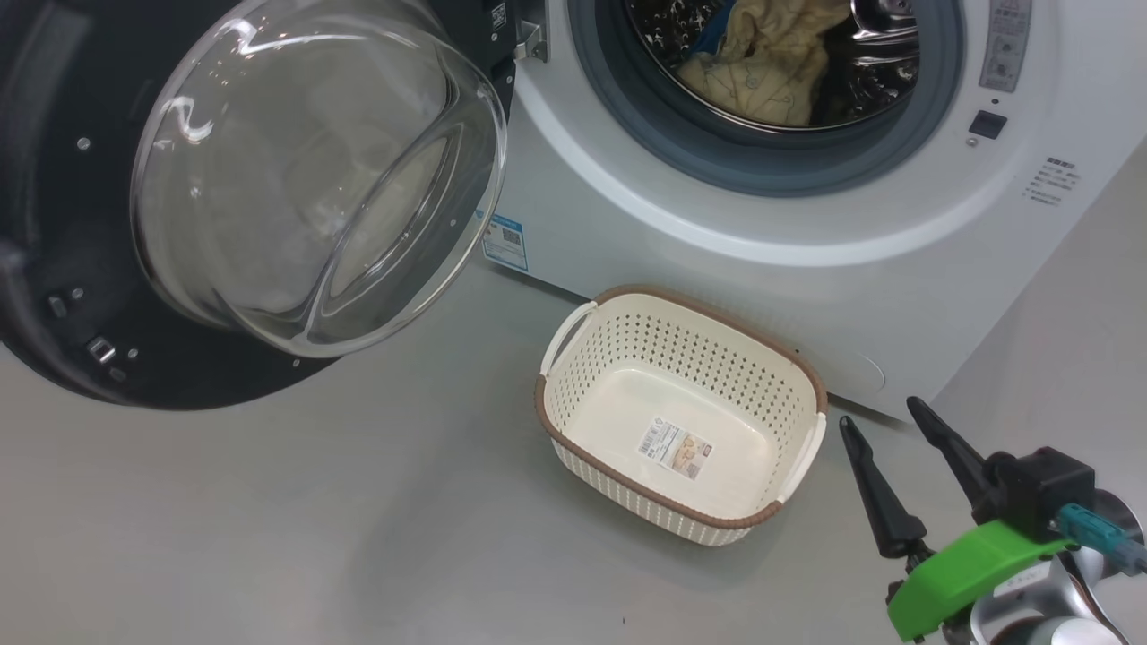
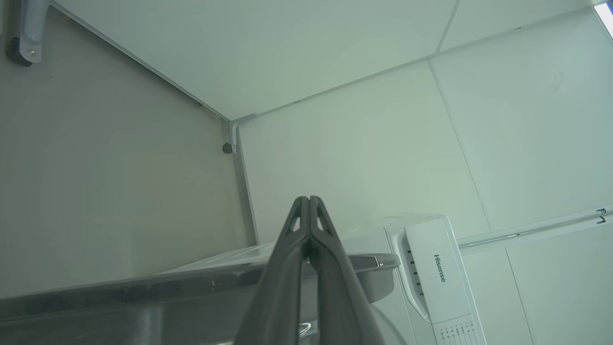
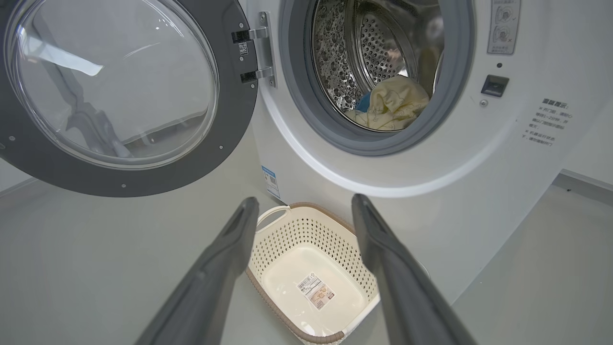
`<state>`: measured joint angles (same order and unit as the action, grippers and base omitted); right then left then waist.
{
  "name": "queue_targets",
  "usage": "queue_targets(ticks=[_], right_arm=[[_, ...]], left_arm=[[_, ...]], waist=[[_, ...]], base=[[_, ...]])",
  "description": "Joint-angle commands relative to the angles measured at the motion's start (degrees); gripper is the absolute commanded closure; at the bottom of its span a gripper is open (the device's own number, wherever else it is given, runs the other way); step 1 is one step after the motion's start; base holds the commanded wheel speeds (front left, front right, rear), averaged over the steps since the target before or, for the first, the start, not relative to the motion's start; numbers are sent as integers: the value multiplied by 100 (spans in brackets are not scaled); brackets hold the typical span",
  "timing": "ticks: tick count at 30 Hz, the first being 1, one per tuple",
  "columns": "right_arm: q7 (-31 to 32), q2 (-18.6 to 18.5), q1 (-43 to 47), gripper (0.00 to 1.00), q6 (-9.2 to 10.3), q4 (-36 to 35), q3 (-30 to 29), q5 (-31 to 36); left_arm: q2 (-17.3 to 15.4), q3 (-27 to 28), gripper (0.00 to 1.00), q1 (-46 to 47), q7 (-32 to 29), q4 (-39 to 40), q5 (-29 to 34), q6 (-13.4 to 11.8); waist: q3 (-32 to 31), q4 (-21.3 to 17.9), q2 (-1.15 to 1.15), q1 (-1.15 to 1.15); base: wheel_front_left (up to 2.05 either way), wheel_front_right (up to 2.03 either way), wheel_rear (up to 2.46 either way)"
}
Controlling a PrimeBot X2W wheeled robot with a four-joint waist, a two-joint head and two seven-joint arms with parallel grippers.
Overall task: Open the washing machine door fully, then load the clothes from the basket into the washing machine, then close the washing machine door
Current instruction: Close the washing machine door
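From my remote seat, the washing machine door (image 1: 314, 179) stood swung wide to the left of the opening on its hinge (image 3: 258, 52), its clear glass bowl bulging out toward the head camera. The washing machine (image 1: 717, 242) sat on the grey floor (image 1: 269, 520) with its drum (image 3: 378, 43) exposed inside the grey rubber seal (image 1: 627, 116). The clothes (image 1: 762, 72) lay bunched in the lower part of the drum, pale yellow with a patch of bright blue at their left. The basket (image 1: 690, 354) rested on the floor just in front of the machine, below the opening and to the right of the blue label (image 1: 504, 240). It held nothing but the sticker (image 1: 674, 450) on its bottom. My right end effector (image 1: 880, 412) hung released, its two dark fingers spread apart and carrying nothing. It sat just right of the basket in the head view, and in its own wrist view the fingers framed the basket's far end. My left end effector (image 2: 309, 199) was clenched with the fingertips pressed together and nothing between them. It pointed up toward white wall panels, over a glossy dark edge I could not identify, with the machine's branded panel (image 2: 438, 268) to its right.
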<state>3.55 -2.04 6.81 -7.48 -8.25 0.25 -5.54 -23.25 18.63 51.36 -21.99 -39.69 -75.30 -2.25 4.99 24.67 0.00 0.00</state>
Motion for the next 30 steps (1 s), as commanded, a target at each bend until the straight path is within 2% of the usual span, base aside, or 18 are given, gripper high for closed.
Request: queue_targets(ticks=[1, 12, 24, 30], right_arm=[[3, -84, -187, 0, -1, -204, 131, 25], [106, -84, -263, 0, -1, -240, 188, 58], [212, -84, -269, 0, -1, -278, 192, 93], [228, -84, -268, 0, -1, -280, 208, 79]], left_arm=[[-355, 168, 100, 115, -90, 84, -64, -17], [-269, 490, 100, -82, -359, -439, -461, -157], [-133, 511, 100, -297, -887, -362, -708, -109], [88, 633, 100, -366, -1353, -84, -1100, 12]], waist=[[25, -28, 0, 0], [160, -191, 0, 0], [205, -255, 0, 0], [230, -238, 0, 0]], base=[[0, 0, 0], [0, 0, 0], [0, 0, 0], [0, 0, 0]])
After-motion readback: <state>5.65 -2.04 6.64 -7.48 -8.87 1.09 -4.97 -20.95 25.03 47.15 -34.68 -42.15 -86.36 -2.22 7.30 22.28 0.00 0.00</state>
